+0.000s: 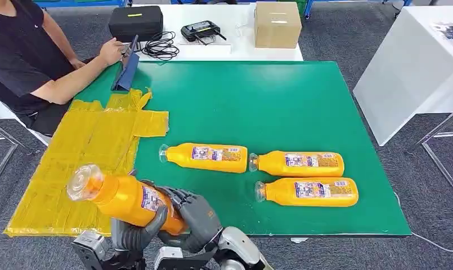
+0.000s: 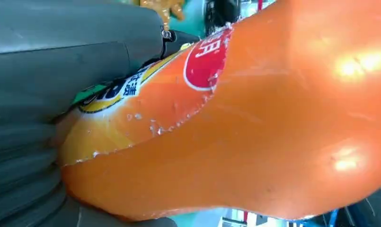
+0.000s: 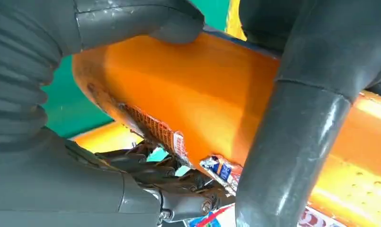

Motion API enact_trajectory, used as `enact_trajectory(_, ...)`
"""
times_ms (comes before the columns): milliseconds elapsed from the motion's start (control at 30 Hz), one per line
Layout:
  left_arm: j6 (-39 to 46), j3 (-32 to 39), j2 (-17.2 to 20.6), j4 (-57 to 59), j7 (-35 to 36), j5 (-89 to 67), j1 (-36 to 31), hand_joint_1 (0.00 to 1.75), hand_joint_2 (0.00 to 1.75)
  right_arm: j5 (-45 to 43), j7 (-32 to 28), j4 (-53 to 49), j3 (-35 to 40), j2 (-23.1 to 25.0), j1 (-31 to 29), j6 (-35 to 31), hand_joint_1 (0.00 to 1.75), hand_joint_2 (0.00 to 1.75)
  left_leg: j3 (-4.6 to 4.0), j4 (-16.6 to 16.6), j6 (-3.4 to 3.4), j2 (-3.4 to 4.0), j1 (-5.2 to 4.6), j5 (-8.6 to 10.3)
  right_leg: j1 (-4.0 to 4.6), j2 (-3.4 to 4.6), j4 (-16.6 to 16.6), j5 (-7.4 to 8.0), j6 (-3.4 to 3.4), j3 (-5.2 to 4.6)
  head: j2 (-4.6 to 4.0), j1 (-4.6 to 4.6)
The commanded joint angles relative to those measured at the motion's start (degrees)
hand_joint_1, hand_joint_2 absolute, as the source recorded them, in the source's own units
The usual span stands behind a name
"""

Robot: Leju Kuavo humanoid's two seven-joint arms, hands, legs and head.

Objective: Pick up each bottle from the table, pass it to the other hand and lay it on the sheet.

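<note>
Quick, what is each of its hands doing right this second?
Left hand: fingers wrapped around the orange bottle, holding it.
Right hand: fingers closed on the same bottle, holding it too.

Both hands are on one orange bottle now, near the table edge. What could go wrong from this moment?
1. The held bottle is gripped by the left hand and the right hand together, low on its body; if one releases too early, the bottle may tip or slip.
2. It hangs over the near edge of the green table, so a drop could miss the yellow sheet and fall to the floor.
</note>
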Motion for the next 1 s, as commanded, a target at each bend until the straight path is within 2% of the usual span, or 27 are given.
enact_trajectory(33,25.50,-0.23,8.02,5.33,0.09,-23.04,-5.71,1.75,1.75,1.45,0.98,-7.77,-13.23,-7.02,-3.14,-1.69,0.00,1.75,0.04,-0.11,0.05,-0.21,-0.07,0.08,-0.06,-0.24,-0.07,0.00,0.02,0.09,0.00,0.00)
enact_trajectory(67,27.79,2.46,7.62,7.24,0.29,-29.83,-6.89,1.75,1.75,1.50,0.78,-8.73,-15.23,-7.51,-4.40,-1.44,0.00,0.00,0.07,-0.14,0.07,-0.24,-0.08,0.11,-0.07,-0.27,-0.11,0.02,0.03,0.12,0.00,-0.02)
enact_trajectory(100,28.90,4.91,7.34,8.30,0.68,-34.37,-8.10,1.75,1.75,1.07,0.36,-9.26,-17.23,-7.81,-5.60,-0.83,0.00,0.00,0.00,-0.10,0.07,-0.24,-0.08,0.11,-0.07,-0.25,-0.08,0.04,0.03,0.07,0.00,0.02)
enact_trajectory(133,31.93,7.58,7.67,11.42,4.35,-44.59,-10.30,1.75,1.75,0.98,-0.23,-8.67,-19.17,-8.48,-7.93,0.50,0.00,0.00,-0.08,-0.06,0.05,-0.14,-0.06,0.08,-0.06,-0.12,-0.04,0.06,0.02,0.01,0.00,0.00)
enact_trajectory(233,36.74,11.08,10.40,19.96,11.21,-61.90,-16.52,1.75,1.75,-0.72,-1.04,-2.74,-23.07,-8.49,-15.04,3.73,0.00,0.00,-0.01,-0.12,0.06,-0.22,-0.11,0.18,-0.11,-0.21,-0.07,0.09,0.03,0.11,0.00,0.02)
enact_trajectory(367,36.74,11.58,10.27,20.41,10.66,-61.84,-16.83,1.75,1.75,-0.70,-1.38,-1.52,-23.19,-8.14,-15.56,4.06,0.00,0.00,0.12,-0.16,0.09,-0.09,-0.07,0.21,-0.11,-0.11,-0.14,0.19,0.03,0.22,0.00,0.02)
enact_trajectory(433,36.74,14.48,9.67,19.81,14.70,-72.89,-17.16,1.75,1.75,-0.91,-0.94,0.27,-22.69,-8.34,-16.98,4.80,0.00,0.00,0.16,-0.07,0.02,-0.08,-0.04,0.12,-0.09,-0.08,-0.03,0.08,0.03,0.21,0.00,0.00)
enact_trajectory(500,36.74,13.27,13.25,24.71,19.78,-79.22,-19.54,1.75,1.75,-1.62,-0.27,6.06,-23.43,-8.64,-21.67,6.07,0.00,0.00,0.27,-0.13,0.05,-0.10,-0.05,0.15,-0.09,-0.10,-0.07,0.08,0.04,0.25,0.00,-0.02)
enact_trajectory(533,36.74,13.33,14.52,27.43,23.59,-84.62,-20.63,1.75,1.75,-1.63,-0.17,8.52,-23.62,-8.65,-23.55,6.76,0.00,1.75,0.20,-0.08,0.03,-0.07,-0.05,0.15,-0.08,-0.05,0.00,0.09,0.04,0.18,0.00,0.00)
enact_trajectory(567,36.74,9.41,18.57,30.84,27.60,-84.71,-21.76,1.75,1.75,-2.08,-0.14,12.36,-24.12,-8.33,-25.94,8.04,0.00,1.75,0.29,-0.17,0.06,-0.05,-0.06,0.16,-0.08,-0.05,-0.07,0.11,0.05,0.26,0.00,-0.02)
enact_trajectory(600,36.74,2.12,23.52,34.61,35.14,-84.71,-23.17,1.75,1.75,-2.15,-0.19,15.33,-24.39,-8.03,-27.60,8.78,0.00,1.75,0.20,-0.14,0.04,-0.05,-0.08,0.19,-0.10,-0.03,-0.02,0.13,0.05,0.18,0.00,0.00)
enact_trajectory(633,36.60,-3.87,26.37,39.55,40.73,-84.71,-25.53,1.75,1.75,-2.22,-0.22,18.43,-24.69,-7.69,-29.25,9.34,0.00,1.75,0.13,-0.11,0.02,-0.10,-0.07,0.21,-0.09,-0.08,0.00,0.12,0.03,0.13,0.00,0.00)
enact_trajectory(667,35.62,-7.74,27.28,42.68,44.04,-84.71,-27.56,1.75,1.75,-2.25,-0.24,20.86,-24.93,-7.40,-30.32,9.76,0.00,1.75,0.18,-0.18,0.04,-0.18,-0.07,0.27,-0.09,-0.18,-0.07,0.16,0.03,0.20,0.00,0.00)
enact_trajectory(767,32.58,-10.97,26.57,50.95,44.39,-84.71,-32.14,1.75,1.75,-2.07,-0.50,27.31,-24.86,-6.70,-32.56,11.05,0.00,1.75,0.14,-0.12,0.02,-0.30,-0.07,0.29,-0.07,-0.31,-0.03,0.13,0.03,0.17,0.00,0.00)
enact_trajectory(867,30.24,-20.45,29.53,58.53,50.40,-84.71,-36.46,1.75,1.75,-0.99,-0.92,32.01,-23.72,-5.87,-33.93,12.18,0.00,1.75,0.16,-0.13,-0.01,-0.48,-0.09,0.37,-0.09,-0.44,-0.04,0.09,0.04,0.26,0.00,-0.02)
enact_trajectory(1000,31.13,-20.41,29.47,60.01,50.36,-84.71,-36.88,1.75,1.75,-0.75,-1.05,33.07,-23.48,-5.59,-34.28,11.88,0.00,1.75,0.15,-0.07,-0.01,-0.19,-0.06,0.30,-0.09,-0.16,0.06,0.07,0.04,0.18,0.00,0.02)
